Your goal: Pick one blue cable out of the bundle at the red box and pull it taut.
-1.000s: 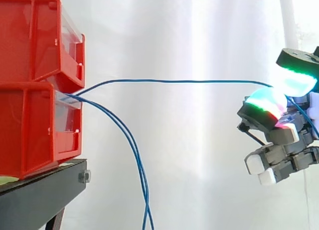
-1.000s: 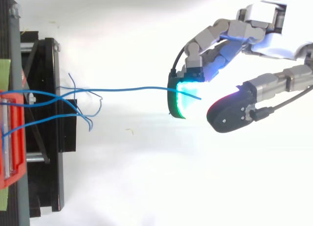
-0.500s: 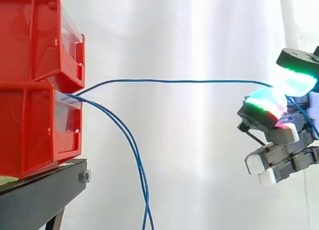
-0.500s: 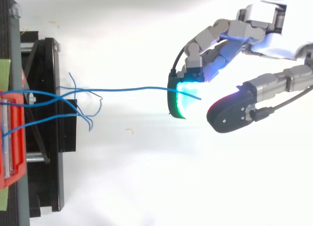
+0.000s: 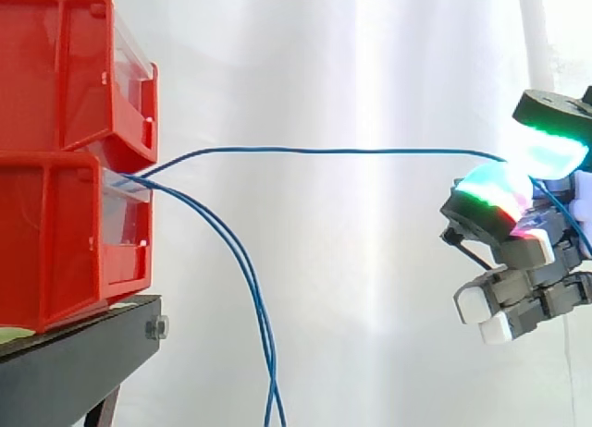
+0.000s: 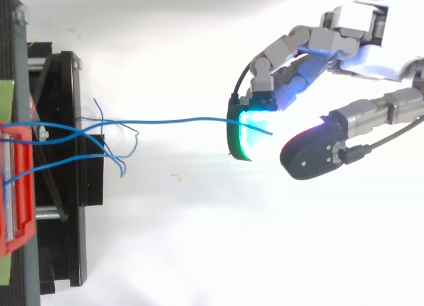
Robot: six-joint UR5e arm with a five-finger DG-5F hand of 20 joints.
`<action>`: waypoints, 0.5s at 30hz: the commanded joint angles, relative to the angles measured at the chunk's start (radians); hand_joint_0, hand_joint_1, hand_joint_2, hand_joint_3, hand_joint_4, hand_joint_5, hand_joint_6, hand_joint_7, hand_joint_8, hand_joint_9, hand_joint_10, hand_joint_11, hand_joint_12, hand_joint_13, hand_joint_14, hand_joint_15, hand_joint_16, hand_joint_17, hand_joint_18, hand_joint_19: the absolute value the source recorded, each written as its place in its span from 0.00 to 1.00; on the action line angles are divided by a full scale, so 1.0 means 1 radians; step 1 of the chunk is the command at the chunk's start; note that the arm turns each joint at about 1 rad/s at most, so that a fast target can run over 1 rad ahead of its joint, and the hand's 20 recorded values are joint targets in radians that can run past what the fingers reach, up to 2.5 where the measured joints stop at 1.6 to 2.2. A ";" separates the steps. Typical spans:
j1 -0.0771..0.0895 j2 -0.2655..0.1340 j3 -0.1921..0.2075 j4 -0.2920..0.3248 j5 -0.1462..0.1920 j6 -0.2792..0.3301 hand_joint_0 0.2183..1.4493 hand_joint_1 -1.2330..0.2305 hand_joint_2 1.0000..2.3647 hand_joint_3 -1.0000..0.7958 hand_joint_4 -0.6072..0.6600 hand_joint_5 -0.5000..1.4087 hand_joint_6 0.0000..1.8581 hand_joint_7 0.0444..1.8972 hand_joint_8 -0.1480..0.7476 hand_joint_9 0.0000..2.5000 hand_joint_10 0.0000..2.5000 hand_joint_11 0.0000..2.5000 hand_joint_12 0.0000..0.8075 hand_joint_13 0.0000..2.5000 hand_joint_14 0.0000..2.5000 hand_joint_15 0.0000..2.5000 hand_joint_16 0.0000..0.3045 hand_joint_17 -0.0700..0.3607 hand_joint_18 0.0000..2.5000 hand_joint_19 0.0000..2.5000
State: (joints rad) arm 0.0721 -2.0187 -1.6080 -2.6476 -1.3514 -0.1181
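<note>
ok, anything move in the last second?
Nothing visibly changed. The hand still pinches the blue cable, which runs nearly straight and level from the red box to the glowing pads. The loose cables hang down as before.

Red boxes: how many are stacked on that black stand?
2. The lower red box stands on the black stand; the upper red box sits directly on top of it. Others may be hidden past the side view's left edge.
</note>
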 commanded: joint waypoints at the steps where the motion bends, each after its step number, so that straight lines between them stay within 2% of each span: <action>1: 0.000 0.000 0.000 0.000 0.000 0.000 0.35 0.35 0.02 0.52 0.38 0.17 0.51 0.59 0.49 0.37 0.01 0.40 0.46 0.25 0.01 0.15 0.15 0.41 0.23 0.10; 15: 0.000 0.000 0.000 0.000 0.000 0.000 0.35 0.35 0.02 0.52 0.38 0.17 0.51 0.59 0.49 0.37 0.01 0.40 0.46 0.25 0.00 0.15 0.16 0.41 0.23 0.10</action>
State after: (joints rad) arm 0.0718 -2.0187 -1.6086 -2.6477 -1.3514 -0.1181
